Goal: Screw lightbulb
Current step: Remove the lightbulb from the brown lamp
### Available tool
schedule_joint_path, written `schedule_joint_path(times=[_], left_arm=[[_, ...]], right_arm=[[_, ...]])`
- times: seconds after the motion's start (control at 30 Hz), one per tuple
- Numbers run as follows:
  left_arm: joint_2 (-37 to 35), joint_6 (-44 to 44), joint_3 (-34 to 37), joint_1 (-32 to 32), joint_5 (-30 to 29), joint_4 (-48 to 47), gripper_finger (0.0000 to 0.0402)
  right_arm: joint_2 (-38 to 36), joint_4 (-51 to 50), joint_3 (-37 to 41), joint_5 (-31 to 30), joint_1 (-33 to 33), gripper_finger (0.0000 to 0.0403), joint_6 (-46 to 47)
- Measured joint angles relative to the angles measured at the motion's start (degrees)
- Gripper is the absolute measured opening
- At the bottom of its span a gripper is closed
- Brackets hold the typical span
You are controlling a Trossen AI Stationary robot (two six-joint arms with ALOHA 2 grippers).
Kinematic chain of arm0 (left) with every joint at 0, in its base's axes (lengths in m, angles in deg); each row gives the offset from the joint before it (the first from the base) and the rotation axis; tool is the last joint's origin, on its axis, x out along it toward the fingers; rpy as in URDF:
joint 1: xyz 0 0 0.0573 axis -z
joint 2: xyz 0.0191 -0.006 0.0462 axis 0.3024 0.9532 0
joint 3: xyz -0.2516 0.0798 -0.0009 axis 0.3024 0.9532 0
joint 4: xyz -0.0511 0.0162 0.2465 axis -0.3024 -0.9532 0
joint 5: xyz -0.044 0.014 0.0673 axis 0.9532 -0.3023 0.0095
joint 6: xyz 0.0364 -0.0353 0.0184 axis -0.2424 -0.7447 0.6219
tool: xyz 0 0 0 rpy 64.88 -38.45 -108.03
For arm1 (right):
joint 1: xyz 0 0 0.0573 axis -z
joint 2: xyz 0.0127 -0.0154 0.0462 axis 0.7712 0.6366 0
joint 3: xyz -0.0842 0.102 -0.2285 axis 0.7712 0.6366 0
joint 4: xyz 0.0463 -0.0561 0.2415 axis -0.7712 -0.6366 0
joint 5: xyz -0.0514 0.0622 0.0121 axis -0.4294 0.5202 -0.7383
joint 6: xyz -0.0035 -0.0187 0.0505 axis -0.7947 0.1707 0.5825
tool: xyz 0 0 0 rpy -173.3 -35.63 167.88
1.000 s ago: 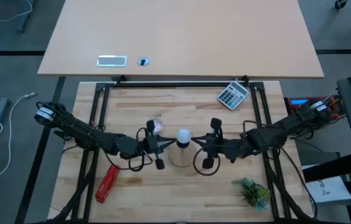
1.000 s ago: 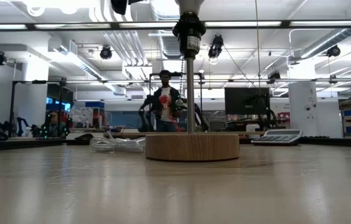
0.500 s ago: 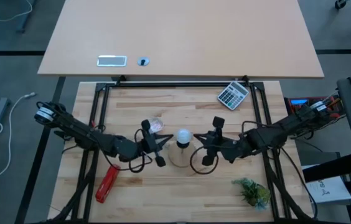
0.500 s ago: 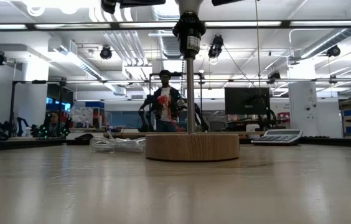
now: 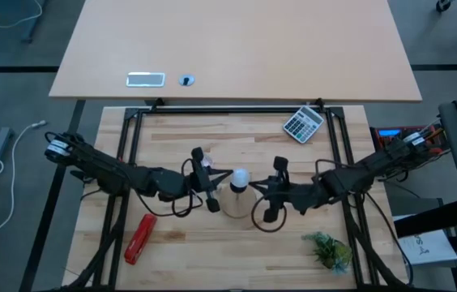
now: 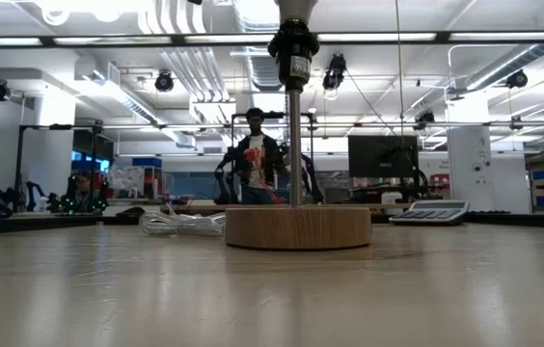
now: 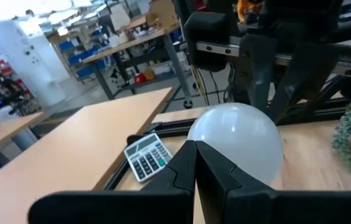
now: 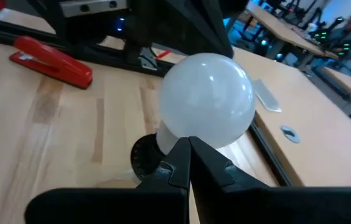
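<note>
The white lightbulb (image 5: pixel 239 177) sits upright in the black socket (image 8: pixel 145 157) on top of the lamp's stem (image 6: pixel 294 135). The stem rises from the round wooden disc (image 6: pixel 297 228). My left gripper (image 5: pixel 215 182) is shut, level, with its tips just left of the bulb (image 7: pixel 238 146). My right gripper (image 5: pixel 262 190) is shut, level, with its tips just right of the bulb (image 8: pixel 206 99). In the low view only the bulb's lowest part shows, at the top edge. My left gripper's shut fingertips (image 7: pixel 194 152) point level at the bulb's rounded side from the table's left; I cannot tell whether they touch it. My right gripper's shut fingertips (image 8: pixel 188 149) point level at the bulb's lower side from the table's right; I cannot tell whether they touch it.
A red stapler (image 5: pixel 139 238) lies near the front left. A calculator (image 5: pixel 303 124) lies at the far right and a small green plant (image 5: pixel 330 250) at the front right. A coiled clear cord lies left of the disc. A person (image 6: pixel 256 164) stands far behind the table.
My left gripper has shifted a little toward the table's far edge and turned, its tips ending closer to the bulb. The dark gripper parts at the top of the low view are gone from it now. The bulb and lamp have stayed put.
</note>
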Motion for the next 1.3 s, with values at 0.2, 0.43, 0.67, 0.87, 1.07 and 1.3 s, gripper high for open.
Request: schedule_joint_path(times=[0.2,0.43,0.67,0.87,1.07,1.3], left_arm=[[0.00,-2.04,-0.37,0.08,0.71,-0.99,0.0000],[0.13,-3.38,-0.37,1.10,3.56,-1.39,0.0000],[0.20,-3.98,-0.32,2.78,-3.38,-5.21,0.0000],[0.22,-7.22,-0.26,2.80,-5.16,-8.83,0.0000],[0.22,-7.42,-0.26,2.50,-5.62,-9.08,0.0000],[0.22,-7.42,-0.24,1.95,-3.75,-9.02,0.0000]], right_arm=[[0.20,-0.57,0.02,-5.84,0.08,0.0000,-1.11],[0.25,-0.72,0.02,-9.51,0.35,0.0000,-1.55],[0.25,-1.22,0.02,-9.23,0.11,0.0000,-1.34],[0.25,-1.34,0.02,-8.13,-0.79,0.0000,0.00],[0.18,-0.59,0.02,-6.30,-1.42,0.0000,0.74],[0.25,1.78,0.00,-3.40,-1.42,0.0000,0.44]])
